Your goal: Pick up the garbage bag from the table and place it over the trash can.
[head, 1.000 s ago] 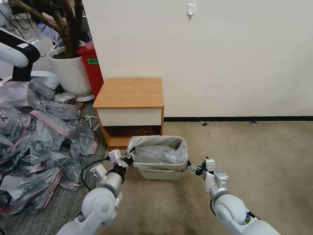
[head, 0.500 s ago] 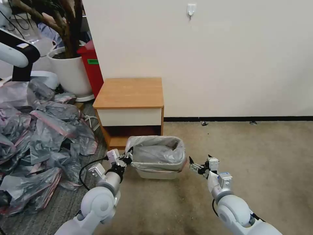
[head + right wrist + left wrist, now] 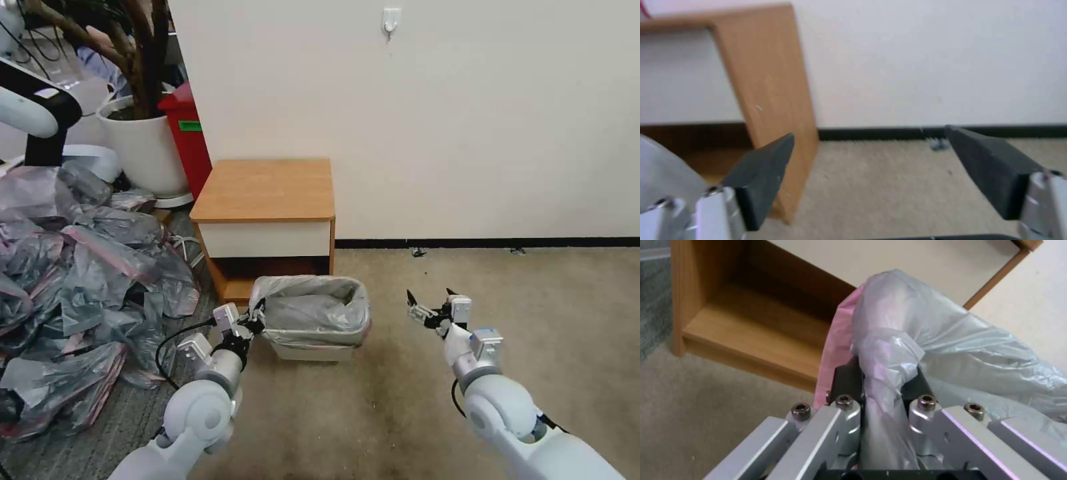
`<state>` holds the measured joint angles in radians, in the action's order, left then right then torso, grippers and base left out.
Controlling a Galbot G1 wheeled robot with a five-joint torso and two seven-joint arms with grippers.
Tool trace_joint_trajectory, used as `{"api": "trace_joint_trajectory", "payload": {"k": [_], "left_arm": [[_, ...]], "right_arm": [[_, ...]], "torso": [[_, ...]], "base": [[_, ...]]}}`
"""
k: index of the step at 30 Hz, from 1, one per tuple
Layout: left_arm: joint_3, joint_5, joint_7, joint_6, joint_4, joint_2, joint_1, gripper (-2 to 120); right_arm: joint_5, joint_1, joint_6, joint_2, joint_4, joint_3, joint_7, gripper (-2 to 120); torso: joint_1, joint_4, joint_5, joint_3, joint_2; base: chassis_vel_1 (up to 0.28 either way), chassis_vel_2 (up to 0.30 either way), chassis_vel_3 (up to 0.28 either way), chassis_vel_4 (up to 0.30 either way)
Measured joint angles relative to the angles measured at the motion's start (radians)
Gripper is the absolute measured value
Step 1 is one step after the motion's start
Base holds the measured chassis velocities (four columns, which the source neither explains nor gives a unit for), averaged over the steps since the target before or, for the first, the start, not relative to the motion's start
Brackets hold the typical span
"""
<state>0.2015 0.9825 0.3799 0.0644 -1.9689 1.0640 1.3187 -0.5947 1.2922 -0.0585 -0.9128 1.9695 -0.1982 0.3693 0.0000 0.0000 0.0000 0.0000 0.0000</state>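
Note:
The grey garbage bag (image 3: 313, 310) with its pink band lines the cream trash can (image 3: 313, 350), which stands on the carpet in front of the table (image 3: 267, 190). At the can's left rim my left gripper (image 3: 257, 320) is shut on a fold of the garbage bag (image 3: 889, 350), black fingers (image 3: 846, 380) pinching the plastic. My right gripper (image 3: 430, 303) hangs open above the carpet, well to the right of the can and apart from it. Its two dark pads (image 3: 762, 176) are spread wide with nothing between them, and the table's side (image 3: 769, 86) lies beyond.
A big heap of similar grey-pink bags (image 3: 80, 280) covers the floor on the left. Behind it stand a white plant pot (image 3: 143, 147) and a red bin (image 3: 187, 133). Another robot's arm (image 3: 30, 107) reaches in at the far left. Bare carpet (image 3: 507, 293) stretches to the right.
My right gripper has drawn away from the bag's right rim, to the right and upward. The can with the bag has shifted a little to the left.

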Motion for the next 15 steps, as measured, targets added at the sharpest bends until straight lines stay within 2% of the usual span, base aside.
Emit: {"api": "trace_joint_trajectory", "payload": {"k": [7, 8, 9, 12, 15], "left_arm": [[-0.009, -0.056, -0.014, -0.014, 0.004, -0.002, 0.0, 9], [-0.009, -0.056, -0.014, -0.014, 0.004, -0.002, 0.0, 9], [-0.011, -0.084, -0.022, -0.021, 0.007, -0.004, 0.002, 9], [-0.014, -0.125, -0.035, -0.029, 0.013, -0.006, 0.006, 9], [-0.026, -0.201, -0.065, -0.042, 0.025, -0.008, 0.01, 9]], "right_arm": [[0.007, -0.002, -0.017, 0.02, 0.096, 0.016, -0.028, 64], [0.007, -0.002, -0.017, 0.02, 0.096, 0.016, -0.028, 64], [0.017, -0.002, -0.019, 0.029, 0.119, 0.023, -0.046, 55], [0.035, 0.0, -0.019, 0.039, 0.138, 0.032, -0.076, 50], [0.105, 0.01, -0.018, 0.058, 0.156, 0.06, -0.18, 32]], "torso": [[0.0, 0.0, -0.0001, 0.0, 0.0], [0.0, 0.0, -0.0001, 0.0, 0.0], [0.0, 0.0, 0.0, 0.0, 0.0], [0.0, 0.0001, -0.0001, 0.0, 0.0], [0.0, 0.0, 0.0, 0.0, 0.0]], "base": [[0.0, 0.0, 0.0, 0.0], [0.0, 0.0, 0.0, 0.0], [0.0, 0.0, 0.0, 0.0], [0.0, 0.0, 0.0, 0.0], [0.0, 0.0, 0.0, 0.0]]}}
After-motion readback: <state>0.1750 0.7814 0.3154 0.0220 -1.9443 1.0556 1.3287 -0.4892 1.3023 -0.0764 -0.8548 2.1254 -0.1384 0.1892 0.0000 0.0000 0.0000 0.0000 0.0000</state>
